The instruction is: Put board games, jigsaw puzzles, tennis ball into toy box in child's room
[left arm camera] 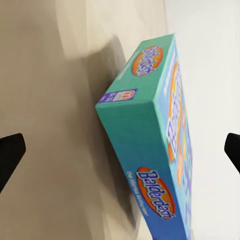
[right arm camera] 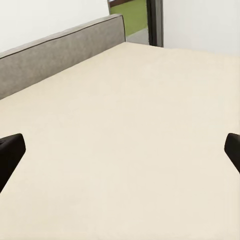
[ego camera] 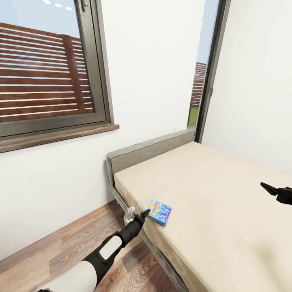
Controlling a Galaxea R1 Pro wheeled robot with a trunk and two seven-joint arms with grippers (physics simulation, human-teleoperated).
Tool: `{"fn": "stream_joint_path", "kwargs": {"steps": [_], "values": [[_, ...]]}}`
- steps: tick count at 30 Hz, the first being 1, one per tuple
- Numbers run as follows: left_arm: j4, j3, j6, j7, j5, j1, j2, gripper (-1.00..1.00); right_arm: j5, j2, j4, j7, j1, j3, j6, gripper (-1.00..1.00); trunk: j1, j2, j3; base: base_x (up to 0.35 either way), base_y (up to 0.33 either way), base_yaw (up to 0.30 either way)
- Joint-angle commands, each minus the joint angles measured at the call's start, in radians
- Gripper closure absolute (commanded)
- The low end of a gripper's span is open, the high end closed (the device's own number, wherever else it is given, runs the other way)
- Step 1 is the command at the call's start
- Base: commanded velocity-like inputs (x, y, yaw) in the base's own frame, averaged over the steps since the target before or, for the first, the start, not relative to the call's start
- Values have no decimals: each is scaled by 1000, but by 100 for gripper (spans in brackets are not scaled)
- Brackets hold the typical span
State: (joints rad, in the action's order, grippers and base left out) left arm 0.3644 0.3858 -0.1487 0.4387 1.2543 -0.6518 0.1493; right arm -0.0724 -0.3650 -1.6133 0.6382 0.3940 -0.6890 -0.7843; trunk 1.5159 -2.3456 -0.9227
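The board game (ego camera: pixel 159 212) — a flat blue-green printed box — lies on the bed (ego camera: pixel 219 202), at the long edge nearest the floor and toward the headboard (ego camera: pixel 150 152) end. In the left wrist view the box (left arm camera: pixel 155 145) sits between the two fingertips with clear space on both sides; one narrow side wall faces the camera.

Left end effector (ego camera: pixel 142 215): released, fingers spread wide, just beside the box's outer edge and not in contact as far as the views show. Right end effector (ego camera: pixel 275 190): released and holding nothing, hovering over bare mattress well apart from the box.

Handling estimate: the box is probably light cardboard, stiff across its faces but liable to dent under hard pressure. The printed surface looks smooth, so slip is possible. The soft mattress may let the box sink or tilt when pushed.

Recommended hold: close the fingers across the box's thin dimension — one pad on the top face, one underneath — at the portion nearest the bed edge. Gripping across the full width looks too wide for the fingers.
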Motion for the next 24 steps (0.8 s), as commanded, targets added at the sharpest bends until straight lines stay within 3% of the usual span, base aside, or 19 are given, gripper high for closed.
{"fn": "stream_joint_path", "kwargs": {"steps": [1, 13, 24], "values": [[-1, 4, -5, 3, 10, -2, -1, -100, -7, 0, 0, 0, 1, -1, -8, -100, 0, 0, -1, 0, 0, -7], [-6, 4, -5, -5, 8, -19, -1, -100, -7, 0, 0, 0, 0, -1, -8, -100, 0, 0, -1, 0, 0, -9], [-8, 3, -5, -5, 8, -20, -1, -100, -7, 0, 0, 0, 0, -2, -8, -100, 0, 0, -1, 0, 0, -149]]}}
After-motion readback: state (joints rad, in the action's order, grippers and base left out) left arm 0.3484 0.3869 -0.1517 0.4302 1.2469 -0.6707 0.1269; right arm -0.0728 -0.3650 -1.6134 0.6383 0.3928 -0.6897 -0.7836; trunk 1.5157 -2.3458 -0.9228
